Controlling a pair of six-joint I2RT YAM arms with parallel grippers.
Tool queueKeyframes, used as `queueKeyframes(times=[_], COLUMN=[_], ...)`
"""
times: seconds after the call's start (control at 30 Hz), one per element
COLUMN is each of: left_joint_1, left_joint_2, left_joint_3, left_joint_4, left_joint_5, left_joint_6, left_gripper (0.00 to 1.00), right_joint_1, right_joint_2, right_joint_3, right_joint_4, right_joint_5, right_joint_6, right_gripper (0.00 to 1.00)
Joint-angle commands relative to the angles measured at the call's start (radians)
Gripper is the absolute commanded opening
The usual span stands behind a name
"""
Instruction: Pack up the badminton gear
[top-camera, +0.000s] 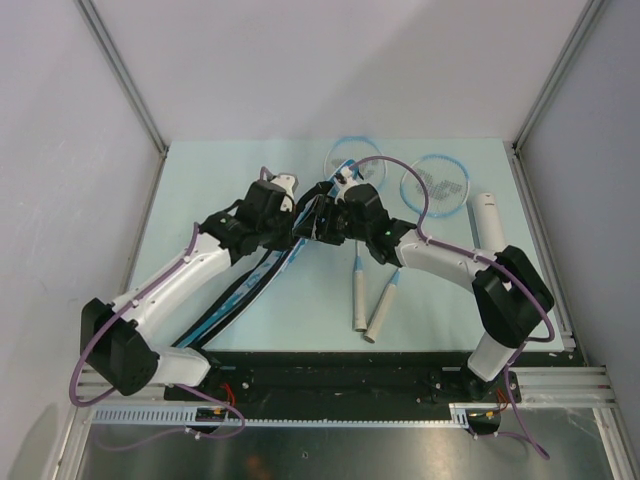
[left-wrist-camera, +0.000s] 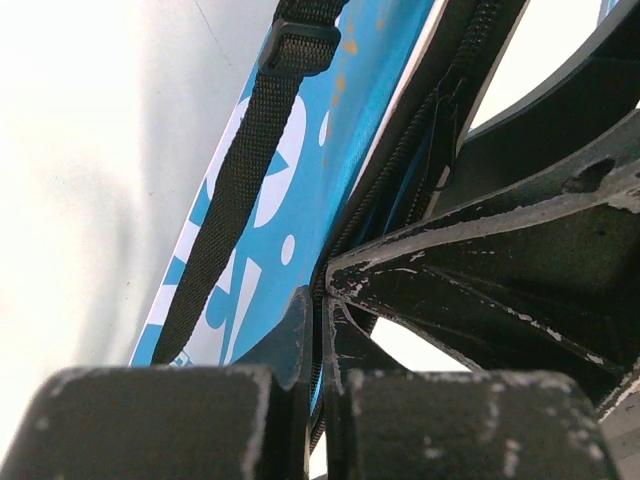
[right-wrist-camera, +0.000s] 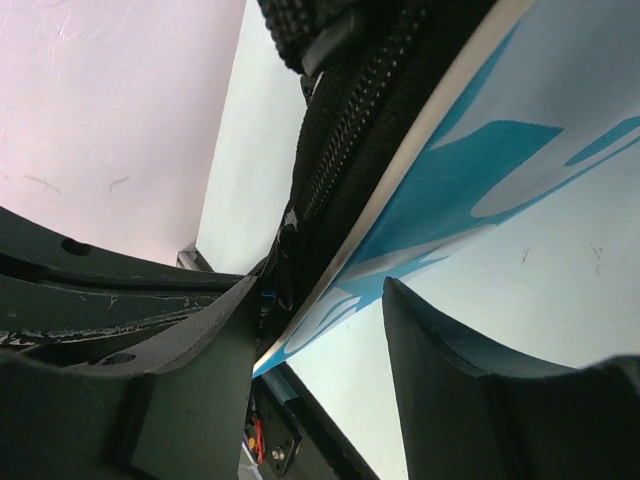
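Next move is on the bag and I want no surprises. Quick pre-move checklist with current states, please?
1. Left gripper clamped on the zipper edge of the racket bag: ok.
2. Right gripper closed on the bag edge: not ok; fingers open, straddling it.
3. Is the zipper undone: cannot tell.
4. Both rackets outside the bag, on the table: ok.
5. Shuttlecocks located: cannot tell; none in view.

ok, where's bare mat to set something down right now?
Free: the mat's far-left corner, beyond the left arm; the gap between racket bag and racket handles; near-right, between handles and right arm. Crowded: centre, where left gripper and right gripper meet on the bag, and far right by racket heads and white tube.
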Motion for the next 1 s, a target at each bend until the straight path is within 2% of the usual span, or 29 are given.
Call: queueKeyframes(times=[0.0, 0.03, 0.07, 0.1, 0.13, 0.2, 0.33, 0.43, 0.77, 0.83, 0.87, 0.9, 0.93, 0.97], left_joint_1=[0.003, 0.003, 0.003, 0.003, 0.003, 0.001, 0.003, 0.003, 0.000, 0.001, 0.000, 0.003, 0.003, 0.001], left_joint_2=[-0.008, -0.008, -0.010, -0.013, -0.013, -0.019, -0.033, -0.047, -0.068, -0.068, -0.067, -0.064, -0.059, -0.053], left_joint_3=[0.070, 0.067, 0.061, 0.052, 0.047, 0.035, 0.034, 0.040, 0.067, 0.064, 0.064, 0.063, 0.061, 0.055], left_joint_4=[0.100, 0.100, 0.101, 0.101, 0.103, 0.106, 0.111, 0.114, 0.117, 0.117, 0.117, 0.117, 0.117, 0.117], left_joint_5=[-0.059, -0.060, -0.059, -0.051, -0.048, -0.041, -0.034, -0.042, -0.045, -0.054, -0.060, -0.065, -0.074, -0.085], left_joint_6=[-0.038, -0.034, -0.028, -0.025, -0.025, -0.025, -0.047, -0.067, -0.097, -0.091, -0.089, -0.086, -0.080, -0.077], left_gripper=[0.00, 0.00, 0.00, 0.00, 0.00, 0.00, 0.00, 0.00, 0.00, 0.00, 0.00, 0.00, 0.00, 0.00], right_joint_1=[0.020, 0.017, 0.010, -0.012, -0.024, -0.039, -0.038, -0.018, 0.062, 0.066, 0.066, 0.063, 0.060, 0.059], right_joint_2=[-0.036, -0.050, -0.062, -0.075, -0.073, -0.061, -0.040, -0.041, -0.012, -0.010, -0.010, -0.015, -0.018, -0.024], right_joint_3=[-0.021, -0.044, -0.091, -0.110, -0.121, -0.123, -0.121, -0.089, 0.046, 0.058, 0.068, 0.068, 0.068, 0.069], right_joint_4=[-0.030, 0.057, 0.108, 0.159, 0.214, 0.222, 0.189, 0.086, -0.161, -0.169, -0.169, -0.149, -0.138, -0.103], right_joint_5=[-0.038, -0.055, -0.093, -0.118, -0.136, -0.161, -0.120, -0.021, 0.251, 0.279, 0.278, 0.272, 0.235, 0.218], right_joint_6=[-0.007, 0.012, 0.029, 0.060, 0.106, 0.121, 0.134, 0.115, -0.039, -0.078, -0.090, -0.104, -0.151, -0.179], right_gripper=[0.56, 0.57, 0.68, 0.73, 0.75, 0.76, 0.71, 0.52, 0.56, 0.51, 0.37, 0.29, 0.09, 0.00])
